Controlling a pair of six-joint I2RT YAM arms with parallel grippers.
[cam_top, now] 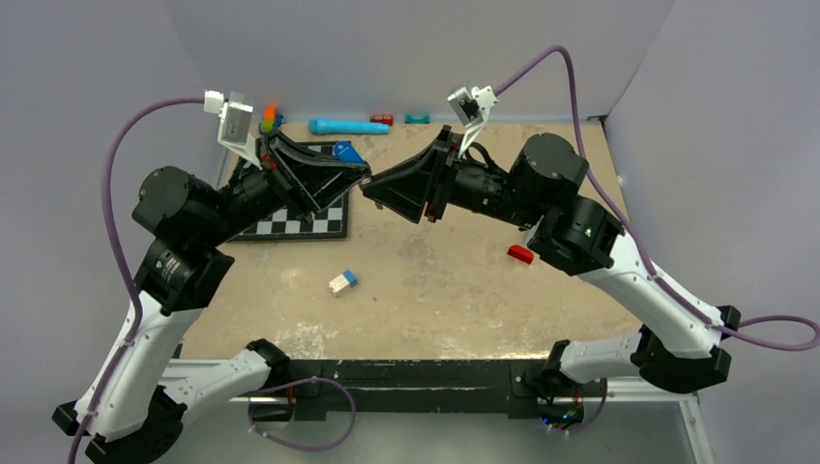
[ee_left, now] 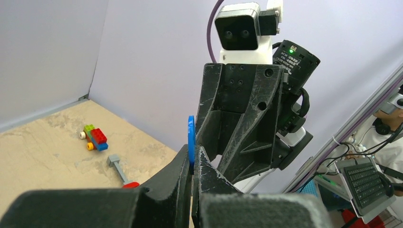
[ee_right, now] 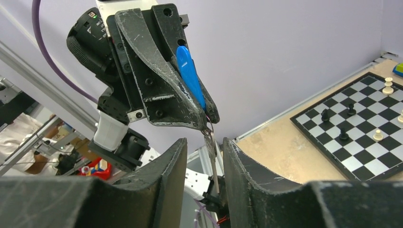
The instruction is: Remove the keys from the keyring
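Both arms are up over the table (cam_top: 435, 280), tip to tip. The left gripper (ee_right: 209, 118) is clamped tight on the keyring's blue plastic tag. The silver key (ee_right: 212, 156) dangles just below, in the gap of the right gripper (ee_right: 205, 142). Its jaws sit partly apart and don't seem to pinch anything, though it's hard to be sure.

Blue keyring tag (ee_right: 190, 76); black-white checked chessboard (ee_right: 361, 156).

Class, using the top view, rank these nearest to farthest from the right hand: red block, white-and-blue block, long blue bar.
1. long blue bar, behind the right hand
2. white-and-blue block, nearer the bases
3. red block, by the right arm
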